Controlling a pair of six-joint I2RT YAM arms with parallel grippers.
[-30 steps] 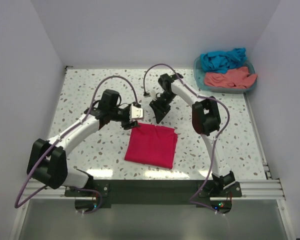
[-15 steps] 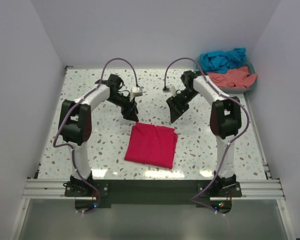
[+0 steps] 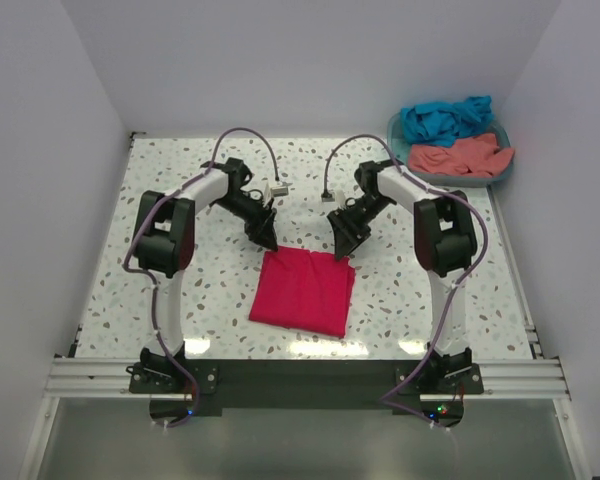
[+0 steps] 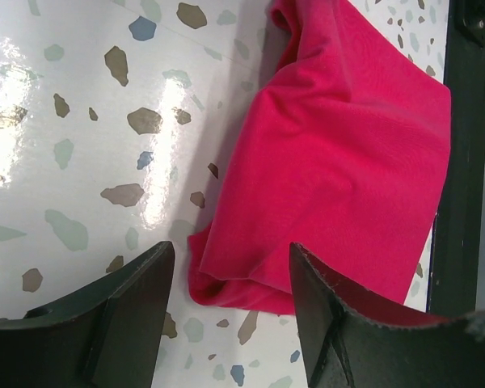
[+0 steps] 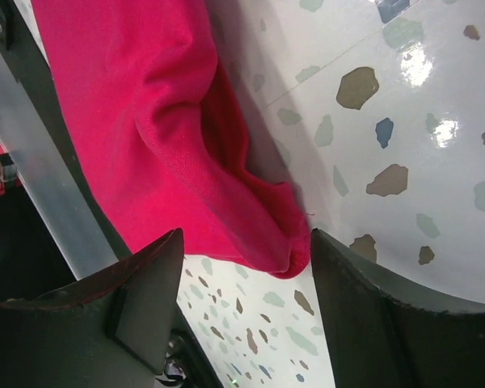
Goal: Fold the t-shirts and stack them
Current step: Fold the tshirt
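The crimson-pink t-shirt (image 3: 302,292) is seen folded into a slightly skewed rectangle on the glossy, speckled worktop (image 3: 180,210), near its front middle. The soft matte cloth is set off against the shiny stone-chip pattern.

The left gripper (image 3: 265,236) and right gripper (image 3: 342,243) are held at the shirt's two far corners, each with jaws spread and nothing pinched (whether the tips touch the cloth cannot be told).

From above, the fold's layers are not made out. In the left wrist view a rounded, rolled corner is shown between the dark fingers (image 4: 121,311). In the right wrist view a loose pleat and doubled edges are revealed.

Only the top view takes in the teal plastic basket (image 3: 501,176) at the far right corner. There the teal-blue t-shirt (image 3: 445,118) and salmon-coral t-shirt (image 3: 458,157) are heaped, crumpled.
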